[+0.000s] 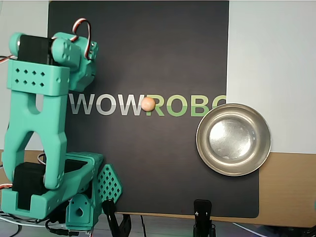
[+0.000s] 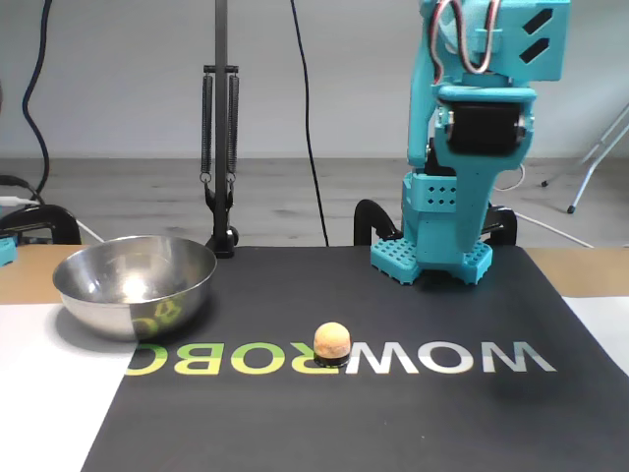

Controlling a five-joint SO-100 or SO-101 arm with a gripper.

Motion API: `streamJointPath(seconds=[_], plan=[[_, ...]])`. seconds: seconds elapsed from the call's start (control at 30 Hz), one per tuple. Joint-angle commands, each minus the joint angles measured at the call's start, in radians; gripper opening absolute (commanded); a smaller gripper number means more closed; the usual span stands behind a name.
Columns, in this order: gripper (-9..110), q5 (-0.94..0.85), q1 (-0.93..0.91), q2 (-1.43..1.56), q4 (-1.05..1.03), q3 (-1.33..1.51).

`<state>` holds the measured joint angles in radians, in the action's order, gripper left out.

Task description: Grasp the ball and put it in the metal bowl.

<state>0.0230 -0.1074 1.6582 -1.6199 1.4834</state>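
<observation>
Teal 3D-printed arm (image 1: 37, 133) along the left of the overhead view, black servo blocks (image 2: 484, 126) set in it, perforated grid panels (image 1: 108, 182), red-white-black wire loops (image 1: 81, 27) at upper left.

A peach-orange ball (image 1: 148, 103), a shiny silver metal bowl (image 1: 233, 139), a teal arm (image 1: 37, 123), a black mat (image 1: 148, 163) lettered white and green.

Matte peach ball (image 1: 148, 103), smooth. Shiny steel metal bowl (image 2: 98, 295), mirror-like inside. Matt black mat (image 1: 148, 163) w/ printed letters. Teal plastic arm (image 1: 37, 123), matt. Wood-look tabletop (image 1: 286, 187).
</observation>
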Motion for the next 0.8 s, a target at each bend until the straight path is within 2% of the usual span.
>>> streamJointPath(seconds=[0.0, 0.77], plan=[[0, -0.002, 0.006, -0.008, 0.003, -0.032], [0, -0.003, -0.002, -0.058, 0.009, 0.032]])
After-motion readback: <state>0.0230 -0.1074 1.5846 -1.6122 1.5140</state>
